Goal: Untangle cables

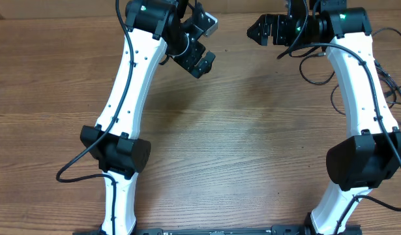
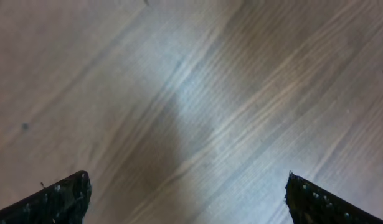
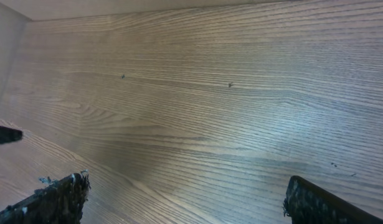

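Observation:
Thin black cable strands [image 1: 315, 70] lie in loose loops on the wooden table at the far right, beside and behind the right arm, with more strands [image 1: 392, 85] at the right edge. The arm hides part of them, and I cannot make out any plug ends. My left gripper [image 1: 210, 44] is open and empty above bare wood at the top middle; its wrist view shows its fingertips [image 2: 188, 199] wide apart. My right gripper [image 1: 268, 31] is open and empty, left of the strands. Its wrist view [image 3: 185, 199] shows only bare wood between the fingers.
The wooden table [image 1: 239, 143] fills the view. The table's back edge [image 3: 179, 9] shows in the right wrist view. A small dark object [image 3: 4, 134] pokes in at that view's left edge. Both arm bases stand at the front.

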Controlling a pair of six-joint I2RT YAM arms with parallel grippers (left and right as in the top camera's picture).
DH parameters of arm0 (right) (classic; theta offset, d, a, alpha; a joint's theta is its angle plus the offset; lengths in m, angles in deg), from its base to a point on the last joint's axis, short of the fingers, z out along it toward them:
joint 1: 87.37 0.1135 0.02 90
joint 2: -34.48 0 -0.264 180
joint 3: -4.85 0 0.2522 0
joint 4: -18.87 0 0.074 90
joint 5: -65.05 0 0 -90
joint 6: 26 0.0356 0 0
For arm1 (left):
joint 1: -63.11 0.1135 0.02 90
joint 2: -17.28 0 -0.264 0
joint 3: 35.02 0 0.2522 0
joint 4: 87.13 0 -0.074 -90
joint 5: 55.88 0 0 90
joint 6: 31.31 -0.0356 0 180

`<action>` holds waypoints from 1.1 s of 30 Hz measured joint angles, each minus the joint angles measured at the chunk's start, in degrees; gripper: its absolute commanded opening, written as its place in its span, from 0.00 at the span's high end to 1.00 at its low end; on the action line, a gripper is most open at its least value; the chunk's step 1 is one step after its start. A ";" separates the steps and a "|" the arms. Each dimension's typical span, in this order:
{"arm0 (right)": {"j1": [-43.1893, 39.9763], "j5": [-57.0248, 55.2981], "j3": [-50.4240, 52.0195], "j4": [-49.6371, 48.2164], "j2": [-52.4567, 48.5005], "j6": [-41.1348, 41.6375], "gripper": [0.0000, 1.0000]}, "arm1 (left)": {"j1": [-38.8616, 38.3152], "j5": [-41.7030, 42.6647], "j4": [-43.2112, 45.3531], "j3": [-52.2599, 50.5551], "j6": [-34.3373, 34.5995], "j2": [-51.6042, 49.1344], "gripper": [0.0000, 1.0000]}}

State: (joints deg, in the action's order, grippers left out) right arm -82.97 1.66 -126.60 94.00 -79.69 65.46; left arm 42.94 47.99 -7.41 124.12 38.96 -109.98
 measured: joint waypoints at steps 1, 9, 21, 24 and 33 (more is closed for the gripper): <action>0.00 0.00 0.00 0.02 0.00 0.02 0.00 | 0.02 -0.22 1.22 -0.96 -0.20 0.87 0.00; 0.00 -0.02 0.00 0.00 0.00 0.02 0.00 | 0.00 -2.45 26.99 -32.48 -1.88 31.56 0.00; 0.00 -0.02 0.00 -0.02 0.00 0.02 0.00 | 7.04 -2.69 59.14 -81.72 -1.84 63.87 0.00; 0.00 -0.02 0.00 0.00 0.00 0.00 0.00 | 11.17 1.86 68.81 -91.41 -1.79 70.99 0.01; 0.04 -0.02 0.00 0.02 0.00 0.02 0.00 | 19.26 11.19 94.05 -119.64 -0.15 87.97 0.00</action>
State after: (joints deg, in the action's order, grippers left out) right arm -82.93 1.63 -126.60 94.02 -79.69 65.48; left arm 62.20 59.18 86.64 4.48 38.81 -22.00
